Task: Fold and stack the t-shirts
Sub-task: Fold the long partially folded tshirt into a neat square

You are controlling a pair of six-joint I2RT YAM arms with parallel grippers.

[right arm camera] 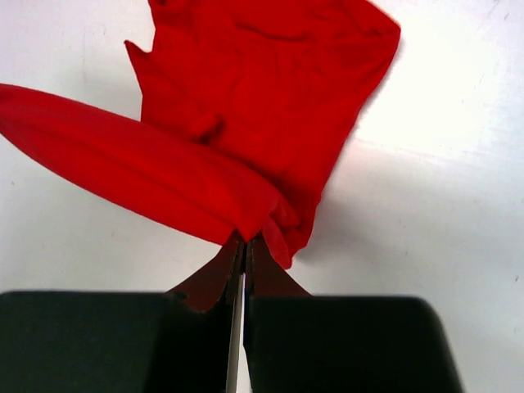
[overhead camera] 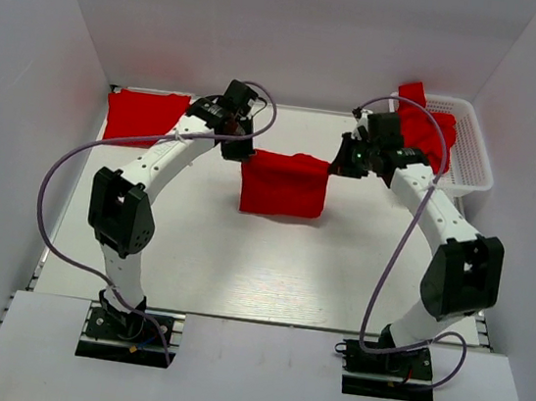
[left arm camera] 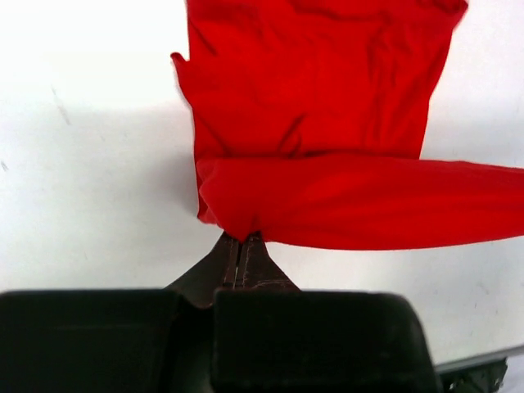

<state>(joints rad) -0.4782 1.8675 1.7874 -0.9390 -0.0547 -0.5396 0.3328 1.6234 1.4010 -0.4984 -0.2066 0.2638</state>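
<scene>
Stretching between left hand (overhead camera: 244,152) and right hand (overhead camera: 333,167), the t-shirt (overhead camera: 282,188) hangs pinched.

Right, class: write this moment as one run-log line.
left gripper: shut on centre t-shirt | right gripper: shut on centre t-shirt | folded t-shirt: far left | basket: holds red cloth

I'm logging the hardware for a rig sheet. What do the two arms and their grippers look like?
The left arm and right arm match: white tubular links, bulky black joint housings, black base plates. A pale purple cable loops loosely alongside each. The left gripper and right gripper have dark, flat, tapered fingers on a blocky black body. No markings are legible.
</scene>
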